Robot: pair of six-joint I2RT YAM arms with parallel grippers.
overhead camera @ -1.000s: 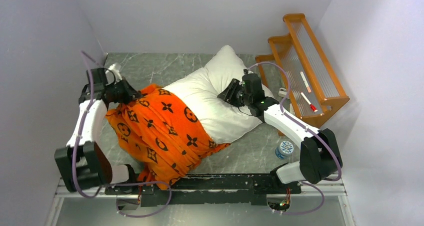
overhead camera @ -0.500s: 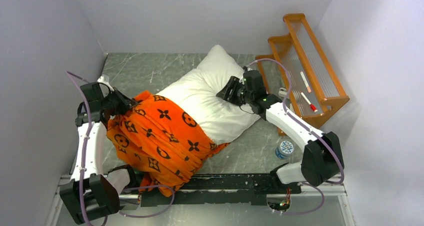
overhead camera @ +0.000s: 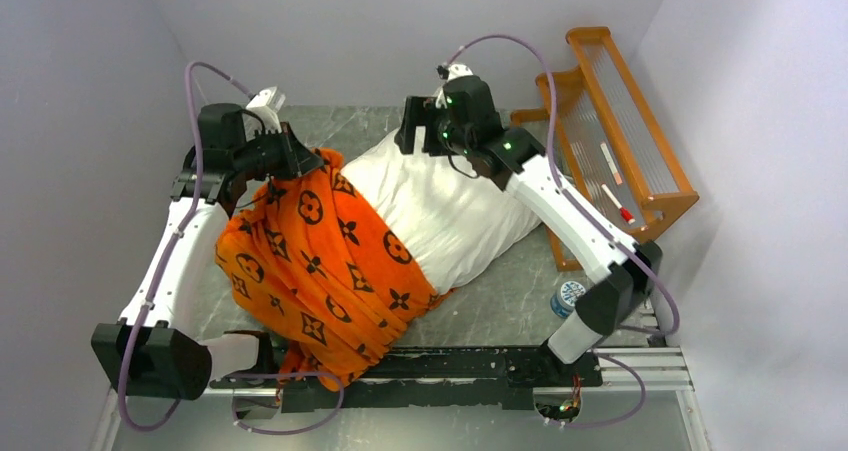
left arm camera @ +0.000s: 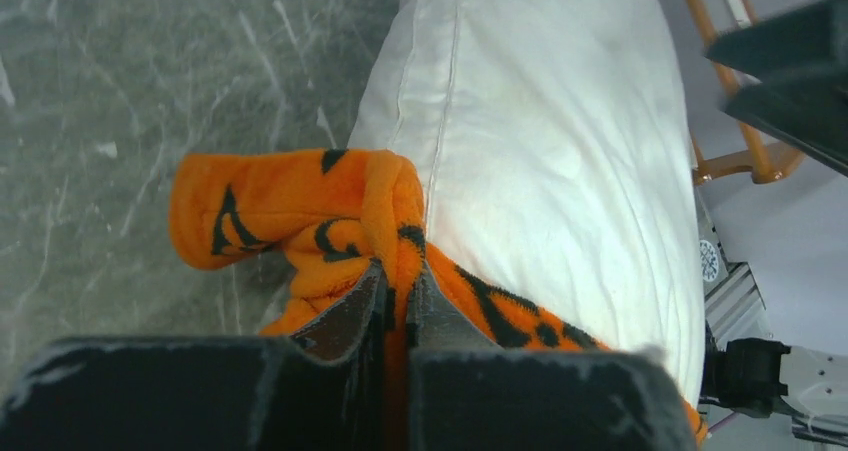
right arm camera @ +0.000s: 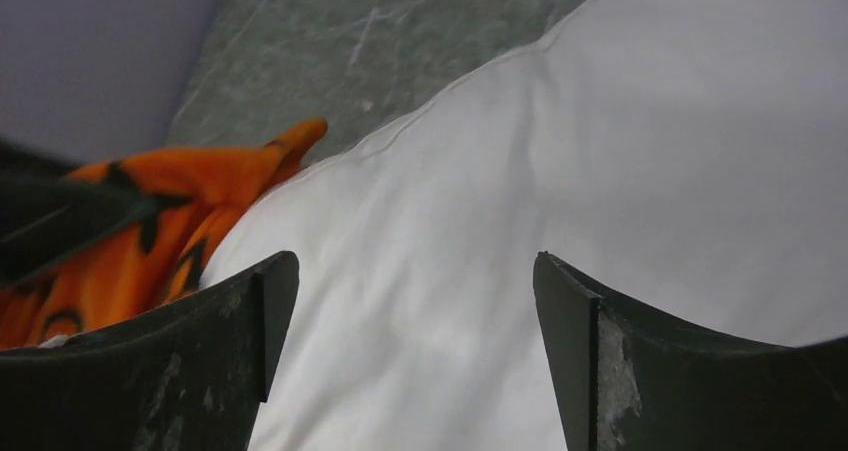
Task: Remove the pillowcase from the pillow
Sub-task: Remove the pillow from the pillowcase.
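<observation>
Top external: pillowcase (overhead camera: pixel 320 261) is part off. It covers the near-left end of the pillow (overhead camera: pixel 450 211); the far-right end, ~50% of what shows, is bare white on the table (overhead camera: pixel 300 131). Loose orange cloth bunches at the near edge and hangs over it by the left arm's base.

Left gripper (overhead camera: pixel 303 161) is up at the far-left corner of the cloth. Left wrist view: jaws pinched together on a rolled fold of the pillowcase hem, right where it meets the pillow seam. Grip looks solid, cloth squeezed between both fingers.

Right gripper (overhead camera: pixel 408 139) is over the bare far end of the pillow. Right wrist view: jaws wide apart, nothing between them, white fabric below. Can't tell if the tips touch the pillow.

Status, my read:
- Done: hem freed and peeled back off 1 end.
- Left: slide the rest of the case off the near-left end and get the 2 items fully apart.
- Needs: right to pin or grab the bare pillow, otherwise a pull from the left drags both together.
</observation>
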